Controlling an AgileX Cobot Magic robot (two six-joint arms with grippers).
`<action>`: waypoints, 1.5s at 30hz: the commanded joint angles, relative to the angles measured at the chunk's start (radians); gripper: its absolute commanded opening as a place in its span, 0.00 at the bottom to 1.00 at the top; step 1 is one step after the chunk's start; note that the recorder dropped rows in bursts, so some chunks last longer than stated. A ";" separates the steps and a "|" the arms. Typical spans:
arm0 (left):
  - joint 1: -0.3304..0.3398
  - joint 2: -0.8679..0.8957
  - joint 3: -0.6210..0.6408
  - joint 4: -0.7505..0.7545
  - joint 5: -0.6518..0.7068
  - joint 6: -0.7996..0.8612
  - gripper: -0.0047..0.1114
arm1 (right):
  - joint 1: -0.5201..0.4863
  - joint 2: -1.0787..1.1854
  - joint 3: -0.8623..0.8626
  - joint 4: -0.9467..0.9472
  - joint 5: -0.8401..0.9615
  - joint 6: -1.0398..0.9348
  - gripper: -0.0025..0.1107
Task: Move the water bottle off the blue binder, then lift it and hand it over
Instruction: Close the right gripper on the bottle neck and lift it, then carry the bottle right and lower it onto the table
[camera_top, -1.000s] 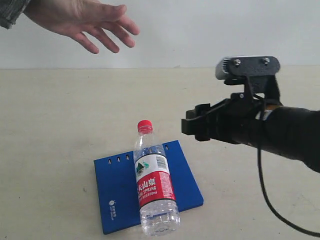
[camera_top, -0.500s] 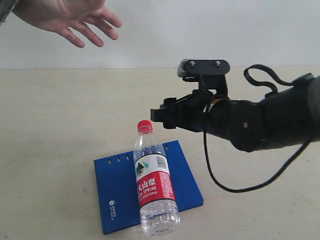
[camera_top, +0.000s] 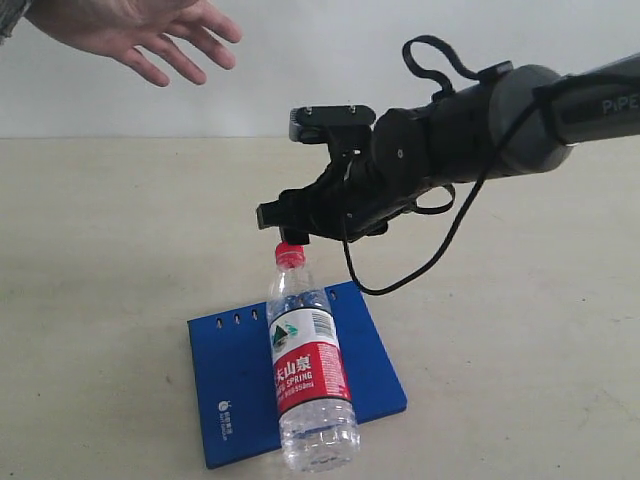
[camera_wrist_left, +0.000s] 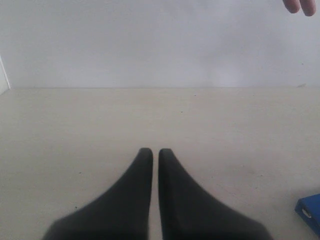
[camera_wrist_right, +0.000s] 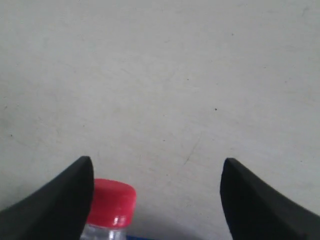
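My gripper (camera_wrist_left: 155, 152) is drawn almost together, its two dark fingers (camera_wrist_left: 135, 190) side by side with only a thin slit between them, holding nothing above the pale table (camera_wrist_left: 65, 125). Beyond the table stands a plain white wall (camera_wrist_left: 150, 40). At one edge of my sight a corner of the blue binder (camera_wrist_left: 311, 212) lies on the table, and a person's hand (camera_wrist_left: 299, 5) shows only its fingertips against the wall.

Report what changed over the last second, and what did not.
The right hand swept in from the right of the exterior view and now hangs open over the red cap of the water bottle, gripping nothing. The water bottle still lies on the blue binder, both unmoved. The person's palm stays raised.
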 joint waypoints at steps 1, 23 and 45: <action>-0.004 -0.003 -0.003 -0.002 -0.008 0.004 0.08 | -0.008 0.009 -0.027 0.107 0.023 -0.081 0.58; -0.004 -0.003 -0.003 -0.002 -0.008 0.004 0.08 | -0.008 0.033 -0.027 0.409 0.122 -0.401 0.41; -0.004 -0.003 -0.003 -0.002 -0.008 0.004 0.08 | -0.037 -0.015 -0.027 0.338 0.161 -0.396 0.02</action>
